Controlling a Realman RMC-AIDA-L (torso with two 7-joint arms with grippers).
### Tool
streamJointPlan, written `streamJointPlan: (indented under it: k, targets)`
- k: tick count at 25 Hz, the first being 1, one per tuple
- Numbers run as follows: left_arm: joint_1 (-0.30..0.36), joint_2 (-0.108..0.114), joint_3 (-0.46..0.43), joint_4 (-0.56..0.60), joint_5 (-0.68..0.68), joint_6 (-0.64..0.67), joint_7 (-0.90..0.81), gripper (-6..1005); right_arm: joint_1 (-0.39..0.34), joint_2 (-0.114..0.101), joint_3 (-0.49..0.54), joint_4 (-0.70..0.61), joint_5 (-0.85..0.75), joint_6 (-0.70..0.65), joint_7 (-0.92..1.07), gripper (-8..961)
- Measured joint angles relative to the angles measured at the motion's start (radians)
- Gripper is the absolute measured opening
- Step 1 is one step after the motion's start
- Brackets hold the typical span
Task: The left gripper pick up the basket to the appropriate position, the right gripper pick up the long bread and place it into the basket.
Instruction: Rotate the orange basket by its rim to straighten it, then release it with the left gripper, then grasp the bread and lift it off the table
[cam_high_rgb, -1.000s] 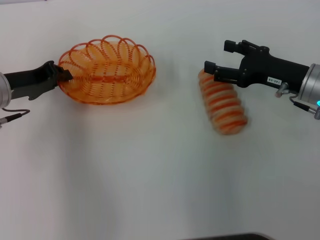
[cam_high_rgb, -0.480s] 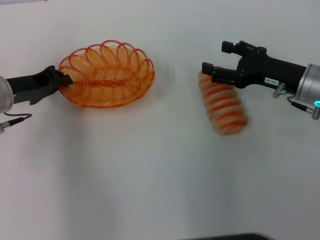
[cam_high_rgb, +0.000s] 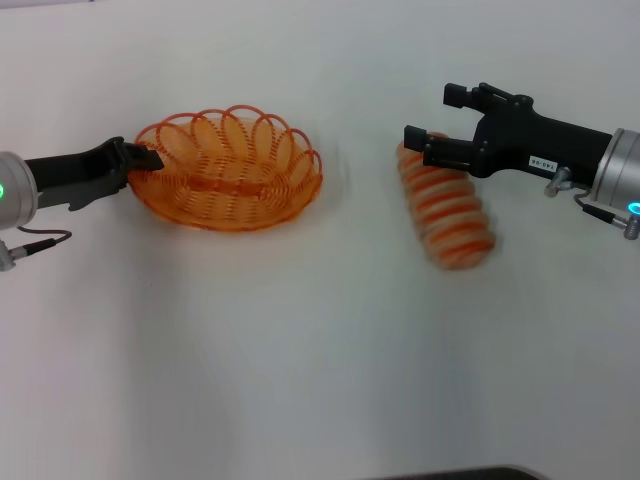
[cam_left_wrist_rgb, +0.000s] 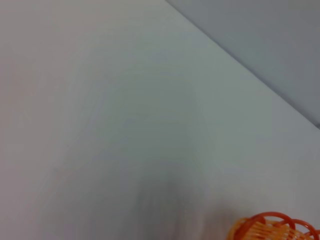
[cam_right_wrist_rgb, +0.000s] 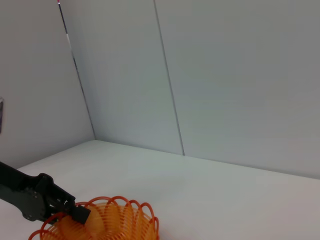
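The orange wire basket (cam_high_rgb: 232, 172) is at the left of the white table, and my left gripper (cam_high_rgb: 143, 159) is starting to open at its left rim. I cannot tell if the basket is off the table. Its rim also shows in the left wrist view (cam_left_wrist_rgb: 274, 228) and in the right wrist view (cam_right_wrist_rgb: 112, 221), where the left gripper (cam_right_wrist_rgb: 76, 212) is at it. The long striped bread (cam_high_rgb: 447, 207) lies on the table at the right. My right gripper (cam_high_rgb: 432, 116) is open and empty over the bread's far end.
The white table (cam_high_rgb: 300, 350) stretches between the basket and the bread and toward the front. Grey wall panels (cam_right_wrist_rgb: 225, 75) stand behind the table's far edge.
My left gripper has shifted to the right with the basket's rim in it, and the basket has moved right and toward the front. The right gripper and the bread have stayed almost still.
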Motion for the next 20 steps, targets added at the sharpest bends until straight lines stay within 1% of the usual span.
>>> streamJointPlan:
  k: [8,11,13,17,19,20]
  targets:
    - [0.004,0.003,-0.014,0.012,-0.004,0.059,0.055,361,0.006,0.000,0.000,0.011,0.000,0.000,0.000,914]
    - [0.009,0.006,-0.055,0.022,-0.005,0.097,0.092,424,0.008,0.000,0.004,0.012,0.000,0.000,0.003,914]
    - [0.013,0.007,-0.104,0.030,-0.018,0.127,0.145,501,0.009,0.001,0.006,0.013,0.003,0.002,0.005,913]
    - [0.024,0.010,-0.211,0.037,-0.087,0.192,0.314,654,0.012,0.001,0.009,0.035,0.033,0.003,0.010,913]
    - [0.024,0.013,-0.267,0.029,-0.115,0.241,0.412,873,0.013,-0.001,0.009,0.043,0.045,0.002,0.021,913]
    - [0.024,0.015,-0.299,0.022,-0.131,0.277,0.480,873,0.014,-0.001,0.008,0.043,0.046,0.001,0.040,912]
